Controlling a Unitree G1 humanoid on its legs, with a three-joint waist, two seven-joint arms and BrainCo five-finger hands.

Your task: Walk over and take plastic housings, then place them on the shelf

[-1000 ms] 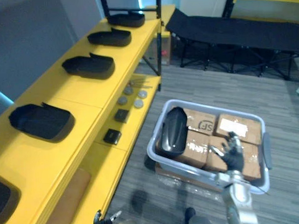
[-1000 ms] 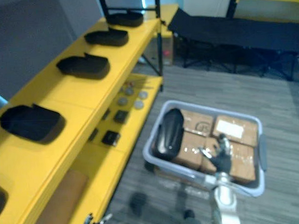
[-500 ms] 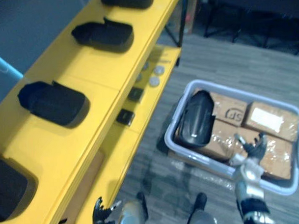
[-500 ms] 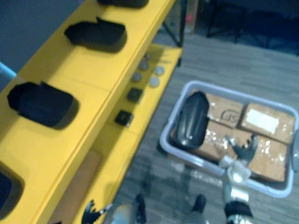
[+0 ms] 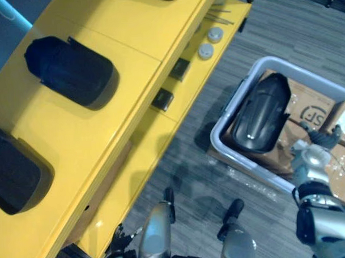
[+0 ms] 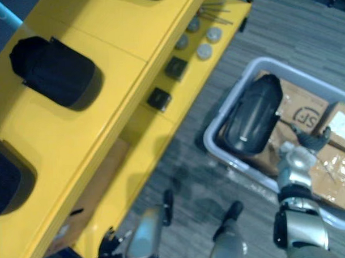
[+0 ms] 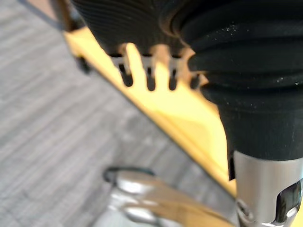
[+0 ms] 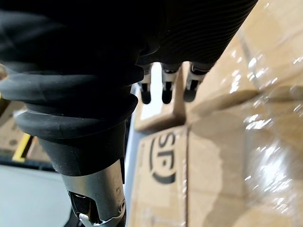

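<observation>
Since the earlier picture the camera has come closer and the whole scene has shifted; the right hand (image 5: 316, 155) is now over the near side of the grey bin (image 5: 219, 136). Its fingers (image 5: 327, 138) are apart and hold nothing, above the cardboard boxes (image 8: 213, 156). One black plastic housing (image 5: 261, 113) lies in the bin, near the left of these fingers, untouched. Three more housings (image 5: 71, 70) rest on the yellow shelf (image 5: 135, 28), well apart from them. The left hand (image 7: 150, 78) hangs beside the shelf with relaxed fingers.

I count three black housings (image 5: 71, 70) on the yellow shelf (image 5: 127, 125) and one housing (image 5: 261, 113) in the single grey bin (image 5: 235, 101). At least three cardboard boxes (image 6: 303, 108), four round discs (image 6: 204, 51), two small black squares (image 6: 158, 99).
</observation>
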